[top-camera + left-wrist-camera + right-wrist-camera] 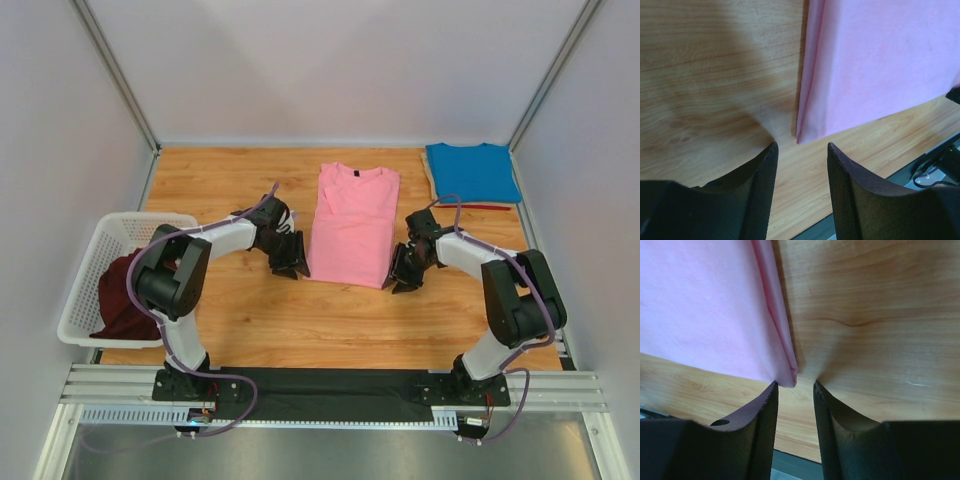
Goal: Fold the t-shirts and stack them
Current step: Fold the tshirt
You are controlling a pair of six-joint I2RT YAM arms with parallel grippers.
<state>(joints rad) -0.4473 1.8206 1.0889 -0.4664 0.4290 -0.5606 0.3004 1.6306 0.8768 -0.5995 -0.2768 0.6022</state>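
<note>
The pink t-shirt point(352, 223) lies flat in the middle of the table, its sides folded in to a long strip, collar at the far end. My left gripper point(293, 265) stands open at its near left corner point(805, 134), nothing between the fingers. My right gripper point(403, 278) is open at the near right corner point(788, 376), which lies just past its fingertips, not held. A folded blue t-shirt point(472, 171) rests at the far right. The dark maroon t-shirt point(122, 295) is bunched up in the white basket point(88, 262) on the left.
A thin red strip point(488, 206) lies beside the blue shirt's near edge. Metal posts and white walls close the table in at the sides and back. A black mat point(330, 385) and the rail run along the near edge between the arm bases.
</note>
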